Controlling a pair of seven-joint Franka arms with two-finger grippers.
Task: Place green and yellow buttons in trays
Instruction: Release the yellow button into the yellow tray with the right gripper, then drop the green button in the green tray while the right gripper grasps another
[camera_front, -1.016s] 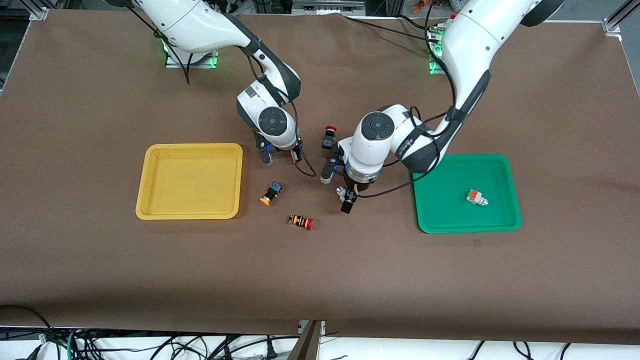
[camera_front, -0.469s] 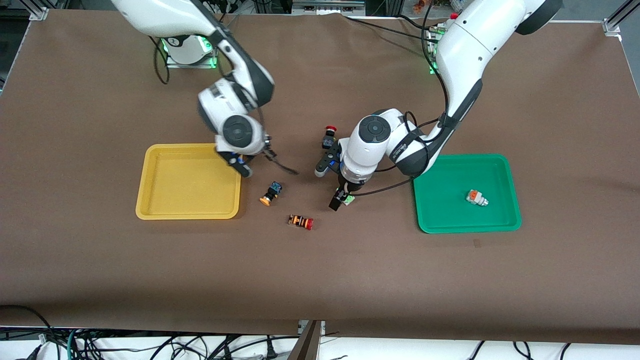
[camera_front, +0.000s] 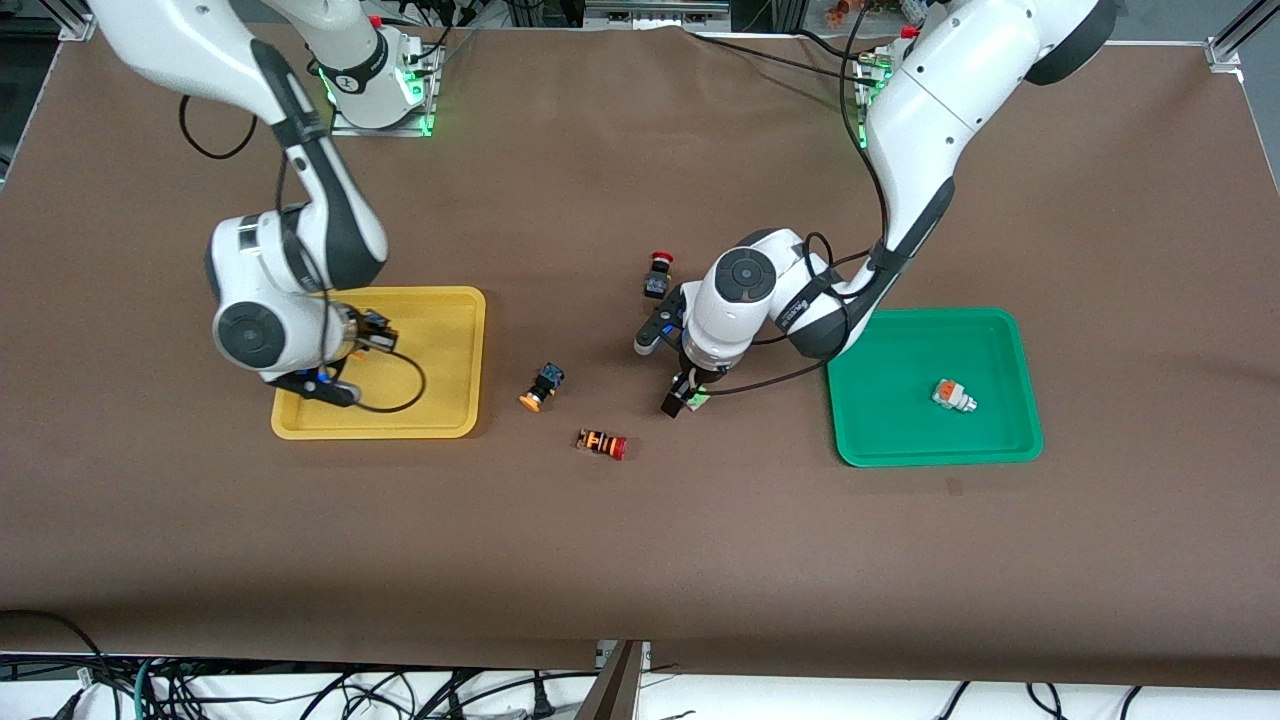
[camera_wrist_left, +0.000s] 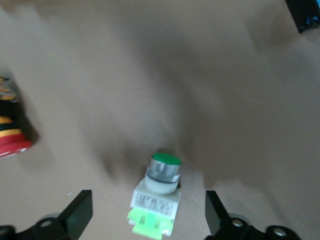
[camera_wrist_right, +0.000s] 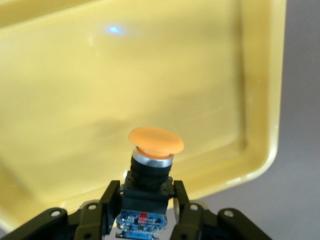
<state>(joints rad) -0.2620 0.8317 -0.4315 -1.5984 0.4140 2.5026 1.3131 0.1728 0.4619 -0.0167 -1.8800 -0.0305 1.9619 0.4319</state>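
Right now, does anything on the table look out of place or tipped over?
Nothing looks damaged or spilled. The loose switches lie on their sides: the orange-capped button and the red-capped striped switch on the table, the grey-white button in the green tray. That seems normal here.
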